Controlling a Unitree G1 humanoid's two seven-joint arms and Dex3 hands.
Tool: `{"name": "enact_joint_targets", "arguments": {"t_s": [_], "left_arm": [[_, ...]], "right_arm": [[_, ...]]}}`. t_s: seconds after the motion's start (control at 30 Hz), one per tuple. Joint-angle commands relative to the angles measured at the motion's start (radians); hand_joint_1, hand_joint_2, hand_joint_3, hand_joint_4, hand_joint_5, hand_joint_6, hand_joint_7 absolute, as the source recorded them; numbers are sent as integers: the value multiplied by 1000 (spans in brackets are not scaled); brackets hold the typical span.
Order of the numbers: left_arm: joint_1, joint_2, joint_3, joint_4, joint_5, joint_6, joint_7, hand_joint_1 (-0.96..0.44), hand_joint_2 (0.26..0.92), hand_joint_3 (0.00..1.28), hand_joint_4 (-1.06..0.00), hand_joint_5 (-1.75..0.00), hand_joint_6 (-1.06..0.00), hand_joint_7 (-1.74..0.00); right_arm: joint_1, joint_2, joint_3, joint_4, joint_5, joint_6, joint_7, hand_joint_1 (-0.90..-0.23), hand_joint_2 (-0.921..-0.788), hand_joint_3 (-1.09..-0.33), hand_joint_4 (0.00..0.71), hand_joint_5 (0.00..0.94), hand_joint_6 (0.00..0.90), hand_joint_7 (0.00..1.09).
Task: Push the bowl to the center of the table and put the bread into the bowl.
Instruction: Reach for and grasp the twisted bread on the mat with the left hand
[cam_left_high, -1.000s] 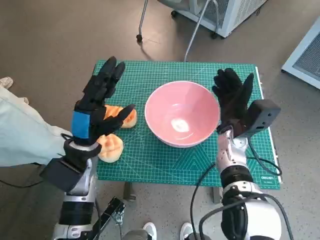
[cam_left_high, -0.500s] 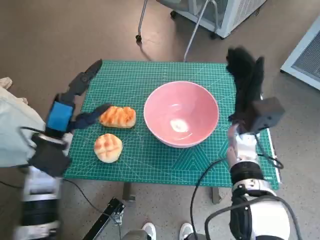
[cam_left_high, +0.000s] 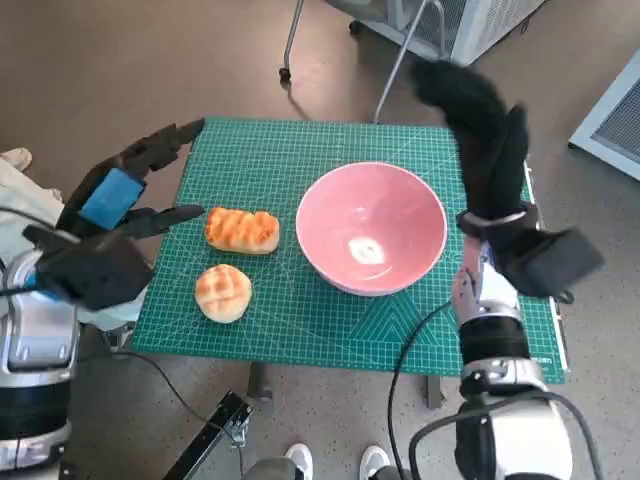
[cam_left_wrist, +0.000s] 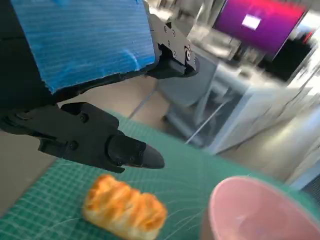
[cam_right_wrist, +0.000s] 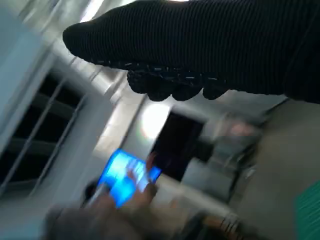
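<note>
Fingers (cam_left_high: 165, 140) of the left hand (cam_left_high: 110, 200) are spread and empty, now drawn back to the table's left edge; the right hand (cam_left_high: 480, 120), blurred, seems open, lifted off the bowl (cam_left_high: 370, 225). Bread (cam_left_high: 241, 229) waits.

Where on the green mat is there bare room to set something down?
Bare strips: the green mat beyond the pink bowl, and its near edge below the bowl. Crowded: the left side, with the long bread and round bun.

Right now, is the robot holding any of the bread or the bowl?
No, nothing is held. The left hand is open above the table's left edge, the right hand is raised beside the pink bowl, and both breads lie on the mat.
</note>
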Motion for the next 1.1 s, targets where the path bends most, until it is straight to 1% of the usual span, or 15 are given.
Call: {"name": "enact_joint_targets", "arguments": {"t_s": [0.03,0.37,0.67,0.8,0.9,1.1], "left_arm": [[-64,7,-48,71,22,9,-33,-126,799,0,-178,0,-371,-6],[-160,-4,-142,218,53,9,-96,-99,799,1,-179,-1,-369,-4],[-261,-25,-281,400,151,9,-171,-118,801,2,-175,0,-362,0],[-312,-48,-337,479,193,19,-208,-139,801,2,-167,0,-360,0],[-335,-60,-356,519,210,23,-219,-148,801,2,-164,0,-361,-1],[-398,-114,-423,662,269,52,-231,-129,798,0,-132,0,-372,-6]], "right_arm": [[54,7,25,-69,16,19,26,-717,-921,-778,305,25,0,960],[65,0,32,-97,20,30,17,-709,-921,-773,304,27,-1,963],[73,0,32,-108,11,38,-1,-715,-921,-771,295,24,-1,962],[73,1,36,-107,5,35,-9,-717,-921,-771,293,24,-1,961],[74,1,37,-106,3,34,-13,-719,-921,-771,293,25,-1,961],[80,1,41,-110,3,32,-18,-719,-921,-771,292,26,-1,962]]}}
